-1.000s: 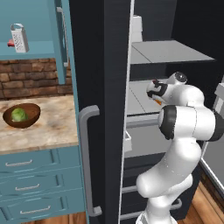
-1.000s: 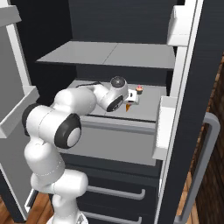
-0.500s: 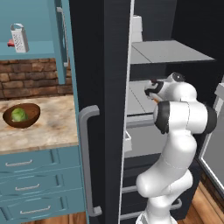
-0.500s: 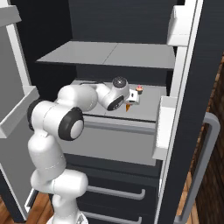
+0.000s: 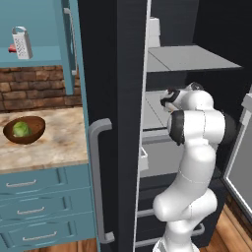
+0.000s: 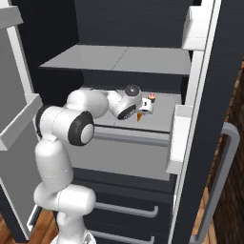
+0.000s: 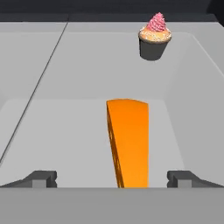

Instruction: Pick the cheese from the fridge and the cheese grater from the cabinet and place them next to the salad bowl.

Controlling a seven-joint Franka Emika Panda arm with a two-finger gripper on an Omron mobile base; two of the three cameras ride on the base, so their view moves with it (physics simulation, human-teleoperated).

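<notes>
The cheese (image 7: pixel 127 144), a small orange wedge, lies on a grey shelf (image 7: pixel 65 131) inside the open black fridge (image 5: pixel 115 74). My gripper (image 7: pixel 112 178) is open and low over the shelf, one fingertip (image 7: pixel 41 178) on each side of the wedge's near end, neither touching it. From the right base view the gripper (image 6: pixel 144 110) reaches into the fridge, with a sliver of cheese (image 6: pixel 138 117) under it. The silver cheese grater (image 5: pixel 21 43) stands on the shelf of the open teal cabinet (image 5: pixel 65 44). The salad bowl (image 5: pixel 23 130) with lettuce sits on the counter.
A pink-topped cupcake (image 7: pixel 154 38) stands on the same shelf behind the cheese, toward the back right corner. The fridge door (image 5: pixel 110 162) with its grey bar handle stands between the arm and the beige counter (image 5: pixel 54 147). Teal drawers (image 5: pixel 34 206) lie below the counter.
The arm's elbow has swung left and the hand has slid a little deeper into the fridge toward the cheese. The cheese and cupcake have not moved.
</notes>
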